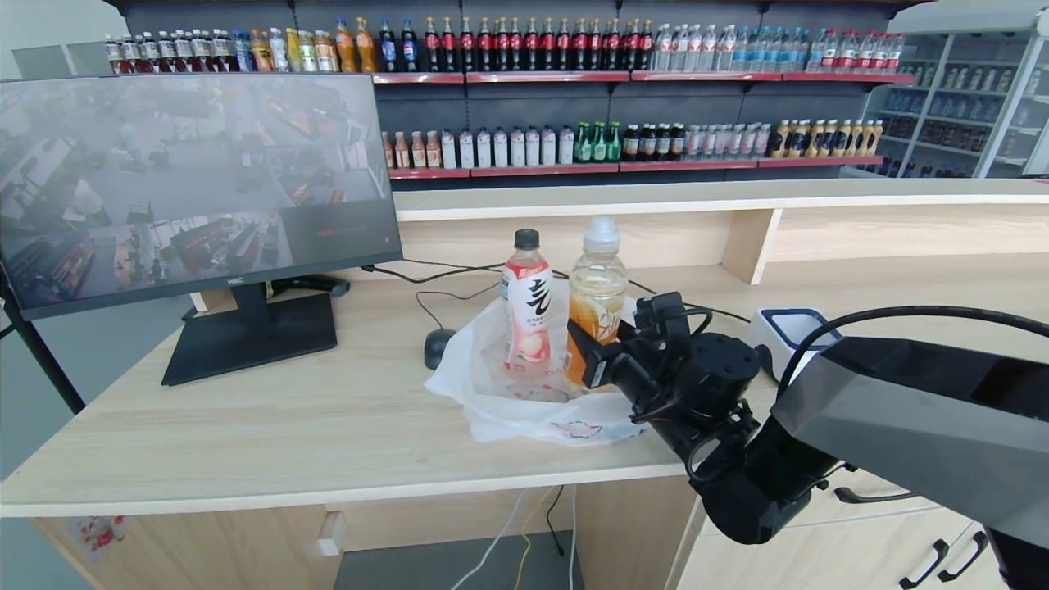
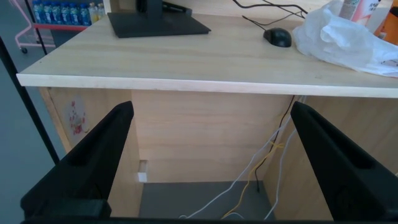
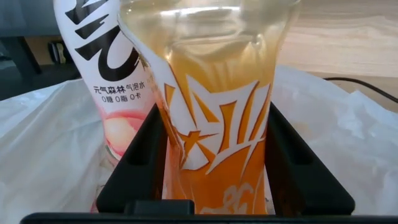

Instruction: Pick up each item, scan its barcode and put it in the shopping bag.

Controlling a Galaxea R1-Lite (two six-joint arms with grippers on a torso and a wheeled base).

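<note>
An orange drink bottle with a white cap stands upright in the white plastic shopping bag on the counter. A pink-labelled bottle with a black cap stands beside it in the bag. My right gripper is shut on the orange bottle's lower body; in the right wrist view its black fingers press both sides of the orange bottle, with the pink bottle and the bag next to it. My left gripper hangs open in front of the counter's front edge, holding nothing.
A monitor on a black stand sits at the counter's left. A black mouse lies just left of the bag. A white barcode scanner stands behind my right arm. Cables cross the counter's back and hang under it. Drink shelves fill the background.
</note>
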